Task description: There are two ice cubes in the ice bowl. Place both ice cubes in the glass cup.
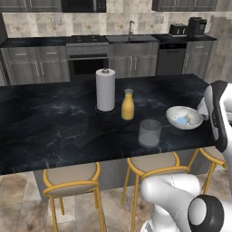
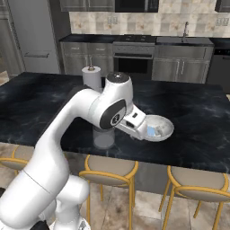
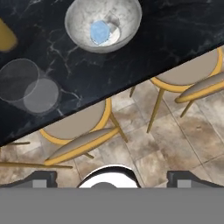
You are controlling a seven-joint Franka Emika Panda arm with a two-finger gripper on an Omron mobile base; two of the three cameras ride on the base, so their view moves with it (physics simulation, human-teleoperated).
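Black marbled stone counter [image 1: 54,122] spans the kitchen island, with yellow-framed stools [image 1: 70,181] below. On it I note 1 white paper towel roll [image 1: 105,89], 1 orange juice bottle [image 1: 128,105], 1 wide white-grey round bowl [image 1: 184,118] and 1 short clear glass tumbler [image 1: 149,132] just beside it, apart. Pale blue ice cubes [image 3: 100,32] lie in the bowl. My gripper [image 3: 109,180] hangs above the stools, jaws spread wide, holding nothing.

Left base view looked forward-down from behind-left; right base view from behind-right. Both shared counter [image 1: 54,122], ice bowl [image 1: 174,118], glass cup [image 1: 149,133]. Hand view looked steeply down over counter's near edge, stools [image 3: 83,129].
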